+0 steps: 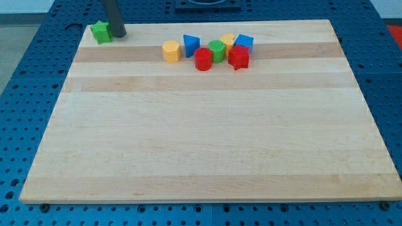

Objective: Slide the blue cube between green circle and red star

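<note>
There are no fingers on this arm, so nothing opens or shuts and nothing is held; it has just a dark rod, and my tip (119, 35) rests on the worktop (201, 138) in the view's top left corner, touching or just beside the green star (100, 31); I cannot tell which.

The blue cube (245, 43) sits far off toward the view's right, at the back of a tight bunch of blocks near the view's top; the red star (239, 57) is right in front of it, touching it or nearly so; the green circle (217, 49) is just to the left of the red star; a yellow block (227, 40) peeks out behind the green one, its shape hard to make out; a red round block (202, 59), a blue triangle (191, 45) and a yellow block with flat sides (171, 51) lie further left.

I think the pushing has not yet started, since my tip is well apart from the blue cube; the step in hand looks like getting over there.

Next, my tip should go round to the far right side of the blue cube; then it can nudge the cube left and down into the thin gap; the gap is small, so the push must be slow, or the red star and green circle may get knocked away.
</note>
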